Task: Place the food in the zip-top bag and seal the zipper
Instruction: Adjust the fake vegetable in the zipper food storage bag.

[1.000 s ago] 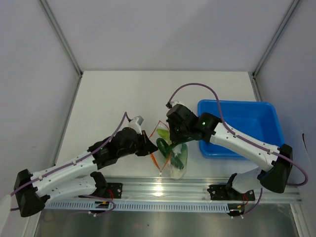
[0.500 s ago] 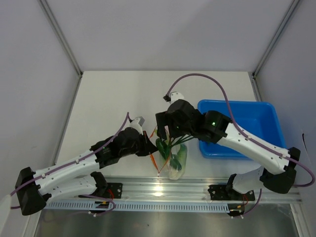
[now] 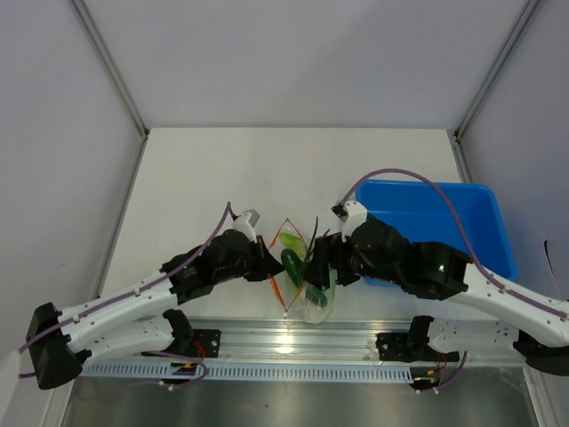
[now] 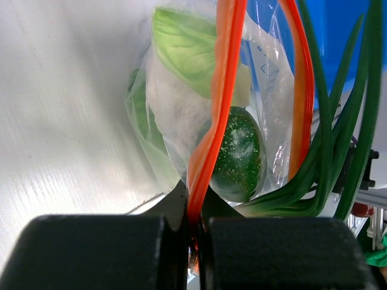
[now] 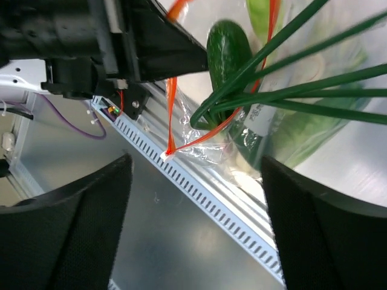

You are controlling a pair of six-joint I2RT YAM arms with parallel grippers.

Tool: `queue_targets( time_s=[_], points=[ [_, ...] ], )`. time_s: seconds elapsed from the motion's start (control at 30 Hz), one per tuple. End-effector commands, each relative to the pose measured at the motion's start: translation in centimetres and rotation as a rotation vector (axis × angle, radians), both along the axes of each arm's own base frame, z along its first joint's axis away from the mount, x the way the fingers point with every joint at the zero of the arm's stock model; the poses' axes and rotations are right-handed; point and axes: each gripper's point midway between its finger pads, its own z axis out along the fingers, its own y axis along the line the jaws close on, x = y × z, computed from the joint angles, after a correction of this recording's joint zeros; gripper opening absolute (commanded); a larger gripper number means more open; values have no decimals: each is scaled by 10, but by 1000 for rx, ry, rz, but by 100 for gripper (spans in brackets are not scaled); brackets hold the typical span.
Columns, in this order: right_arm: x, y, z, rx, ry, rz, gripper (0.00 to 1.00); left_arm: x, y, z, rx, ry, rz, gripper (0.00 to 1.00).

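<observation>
The clear zip-top bag (image 3: 316, 301) lies near the table's front edge, mouth open, with its orange-red zipper (image 3: 278, 237) spread in a loop. My left gripper (image 3: 270, 269) is shut on the zipper (image 4: 199, 181) strip at the mouth's left side. The food is inside: a dark green cucumber (image 4: 239, 154), a pale leafy piece (image 4: 181, 48) and long green stalks (image 4: 329, 145) whose tips stick out of the mouth (image 3: 316, 233). My right gripper (image 3: 323, 264) hovers over the right part of the bag, open with nothing in it (image 5: 193, 241). The bag (image 5: 266, 121) shows beyond its fingers (image 5: 66, 223).
A blue rectangular bin (image 3: 444, 218) stands at the right, close behind my right arm. A metal rail (image 3: 293, 342) with a slotted strip (image 5: 211, 193) runs along the front edge, just below the bag.
My right gripper opened, let go of the long green stalks and moved up and nearer the front edge. The left gripper kept its pinch on the zipper.
</observation>
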Motion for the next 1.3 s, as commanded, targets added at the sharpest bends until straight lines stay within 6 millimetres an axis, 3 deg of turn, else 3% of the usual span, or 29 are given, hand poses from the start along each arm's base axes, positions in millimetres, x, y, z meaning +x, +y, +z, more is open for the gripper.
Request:
queue_targets(
  time_s=[0.0, 0.03, 0.2, 0.63, 0.77, 0.9, 1.0, 1.27],
  points=[
    [-10, 24, -2, 99, 43, 36, 83, -1, -5, 16, -48, -36, -22, 1],
    [-14, 32, 3, 120, 27, 63, 82, -1, -6, 17, -50, -36, -24, 1],
    [-5, 50, -21, 6, 17, 54, 71, -2, -7, 23, -66, -37, -29, 1],
    [15, 52, -42, -86, -17, -16, 50, -5, -7, 26, -84, -36, -34, 1],
    [22, 63, -47, -105, -26, -6, 45, -6, -8, 28, -90, -39, -40, 1],
    [23, 76, -55, -116, -15, 20, 31, -7, -7, 26, -84, -35, -40, 1],
    [23, 77, -69, -151, 5, 18, 24, -8, -7, 28, -90, -39, -38, 1],
    [19, 64, -112, -281, 71, 10, 20, -10, -1, 28, -89, -44, -20, 1]
  ],
)
